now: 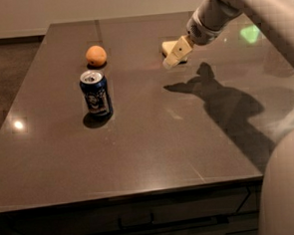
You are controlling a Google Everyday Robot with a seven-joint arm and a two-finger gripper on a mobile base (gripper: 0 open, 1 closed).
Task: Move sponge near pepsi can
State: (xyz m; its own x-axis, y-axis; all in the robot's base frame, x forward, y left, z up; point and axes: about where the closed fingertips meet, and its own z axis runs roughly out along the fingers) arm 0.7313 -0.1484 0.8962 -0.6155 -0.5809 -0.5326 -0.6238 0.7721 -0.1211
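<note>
1. One sponge (168,46) lies flat on the far part of the table (164,153), a little right of the middle of the dark top.
2. The gripper (170,62) hangs right in front of the sponge as the camera sees it. Its cream end slants down and to the left across the sponge's right and near parts, so only the pale yellow left corner shows clearly.
3. Whether the gripper touches the sponge or hangs just above it cannot be told from this view.
4. The gripper is fully open and does not have hold of anything; its end reads as one cream block.
5. The arm (225,7) comes in from the upper right corner and slopes down leftward to the gripper. Its shadow (221,102) falls on the table, nearer the camera and to the right of the sponge.
6. The pepsi can (95,95) stands upright on the left half of the table, well apart from both the sponge and the gripper. Its silver top faces up and its logo faces the camera. Whether the can has been opened cannot be told.
7. An orange (96,55) sits just beyond the can, apart from it. It is about level with the sponge and well to the sponge's left.
8. Below the near edge of the table is a dark front with a handle (136,221).
</note>
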